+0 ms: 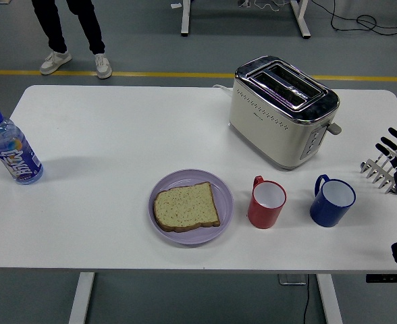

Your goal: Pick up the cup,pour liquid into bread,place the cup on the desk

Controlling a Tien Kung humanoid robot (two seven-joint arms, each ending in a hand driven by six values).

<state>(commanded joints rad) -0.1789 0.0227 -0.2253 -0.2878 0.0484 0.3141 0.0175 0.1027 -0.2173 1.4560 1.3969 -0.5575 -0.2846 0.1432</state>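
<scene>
Black-and-white robot hand (395, 156) with silver finger segments.

You have a white table (117, 135) with a toaster (283, 111) standing toward its far right and a water bottle (11, 148) upright at its left edge. Near the front edge sit, from left to right, a purple plate (222, 192), a red cup (267, 202) and a blue cup (332, 201), each apart from the next.
</scene>
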